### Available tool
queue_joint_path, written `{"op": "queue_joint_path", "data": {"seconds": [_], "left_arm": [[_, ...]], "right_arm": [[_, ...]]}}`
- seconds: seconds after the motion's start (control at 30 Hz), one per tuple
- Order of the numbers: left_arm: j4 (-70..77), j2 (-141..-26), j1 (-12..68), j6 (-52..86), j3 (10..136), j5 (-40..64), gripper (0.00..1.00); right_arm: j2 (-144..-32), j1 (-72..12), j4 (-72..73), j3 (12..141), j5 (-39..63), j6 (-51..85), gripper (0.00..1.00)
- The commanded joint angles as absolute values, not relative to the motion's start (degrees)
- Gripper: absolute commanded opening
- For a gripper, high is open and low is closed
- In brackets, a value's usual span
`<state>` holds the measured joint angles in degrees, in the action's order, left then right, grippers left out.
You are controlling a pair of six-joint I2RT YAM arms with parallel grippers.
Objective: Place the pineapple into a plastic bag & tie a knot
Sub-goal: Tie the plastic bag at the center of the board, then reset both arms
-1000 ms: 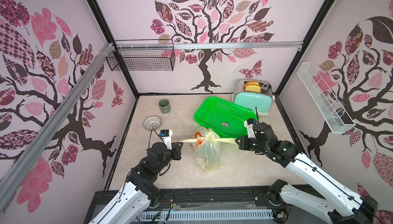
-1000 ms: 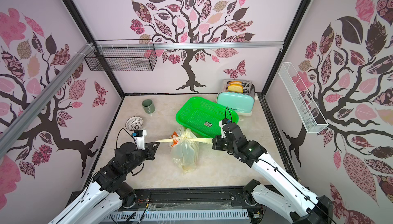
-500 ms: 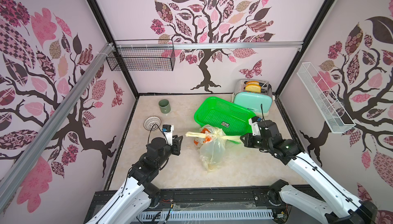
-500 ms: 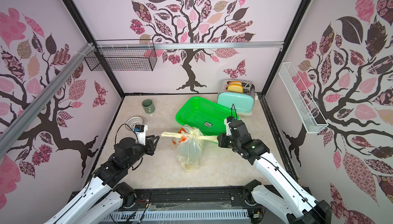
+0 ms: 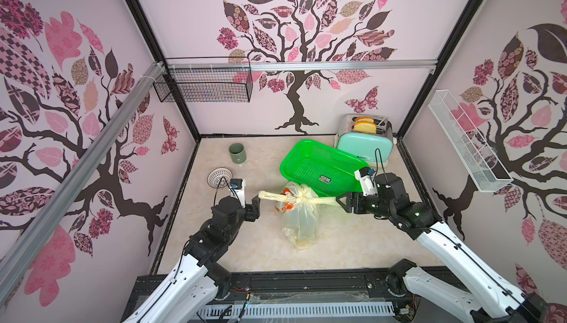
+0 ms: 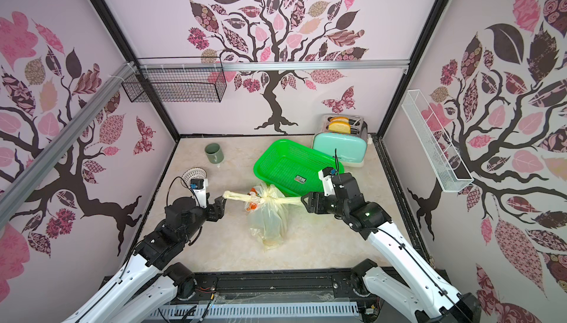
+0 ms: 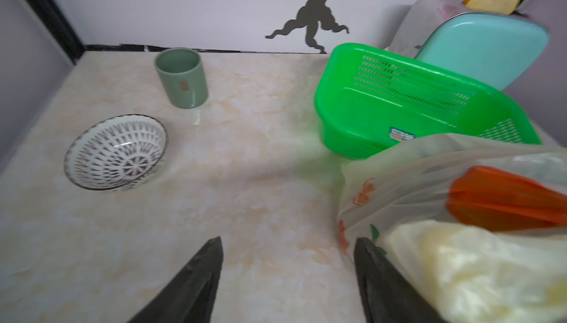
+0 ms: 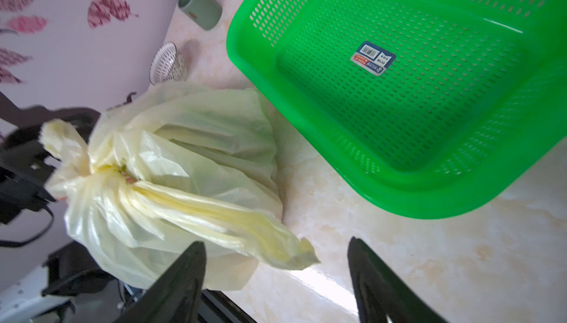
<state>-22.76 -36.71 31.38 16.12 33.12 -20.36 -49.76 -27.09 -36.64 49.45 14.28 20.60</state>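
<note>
**Bag Knotted, Both Claws Released**

The plastic bag (image 5: 300, 218) rests on the worktop (image 5: 352, 244), just beside the green basket (image 5: 319, 168). The knot (image 5: 300, 197) sits at its top, with the strap ends pointing sideways. The left claw (image 5: 256, 205) and right claw (image 5: 341, 199) are spread wide, one at each strap end, gripping nothing.

a mock kitchen booth: toaster (image 5: 365, 149) with bread (image 5: 365, 125), mug (image 5: 237, 153), bowl (image 5: 219, 177) on a marble-look counter (image 5: 352, 244), tree-decal walls (image 5: 306, 14).
</note>
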Motion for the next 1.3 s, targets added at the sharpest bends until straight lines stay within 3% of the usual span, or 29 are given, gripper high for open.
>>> {"op": "queue_joint_path", "data": {"seconds": [0.0, 0.1, 0.2, 0.37, 0.53, 0.73, 0.87, 0.97, 1.03, 1.1, 1.27], "left_arm": [[-25.41, -36.46, 31.00, 19.57, 35.09, -32.80, 0.98], [-23.94, -35.94, 29.06, 20.56, 35.18, -38.17, 0.98], [-18.89, -36.40, 20.95, 20.52, 33.13, -37.66, 0.98], [5.28, -42.59, 8.96, 13.14, 23.33, -35.83, 0.98], [19.40, -56.45, -0.71, 8.82, 20.60, -23.83, 0.98], [37.14, -74.47, -4.88, 5.60, 20.62, -10.84, 0.98], [40.53, -79.83, -5.54, 6.26, 22.34, -3.15, 0.98], [53.19, -86.06, -5.54, 4.60, 18.63, 1.99, 0.98], [59.64, -90.75, -5.54, 4.76, 18.33, 2.52, 0.98], [50.55, -89.22, -4.20, 3.78, 21.45, -0.16, 0.98], [48.02, -88.85, -1.21, 2.07, 22.57, -5.30, 0.98]], "right_arm": [[-46.54, -27.06, -37.10, 53.24, 7.78, 22.04, 0.96], [-45.53, -27.04, -40.26, 55.08, -3.28, 22.23, 0.99], [-46.12, -25.27, -39.04, 54.07, -16.12, 20.82, 1.00], [-49.23, -15.62, -12.94, 40.78, -27.34, 14.18, 1.00], [-66.38, -5.62, 8.13, 33.79, -23.87, 7.88, 0.99], [-85.73, -3.05, 25.99, 33.24, -14.51, 2.67, 1.00], [-87.45, -0.97, 30.24, 32.48, -7.79, -0.78, 1.00], [-87.05, 0.18, 39.17, 27.16, -2.18, -1.68, 1.00], [-90.51, 0.17, 52.99, 22.02, -2.06, -1.62, 1.00], [-89.52, 0.18, 51.40, 22.49, -3.28, -1.14, 0.99], [-88.44, 0.15, 47.10, 23.52, -3.23, -1.05, 1.00]]}}
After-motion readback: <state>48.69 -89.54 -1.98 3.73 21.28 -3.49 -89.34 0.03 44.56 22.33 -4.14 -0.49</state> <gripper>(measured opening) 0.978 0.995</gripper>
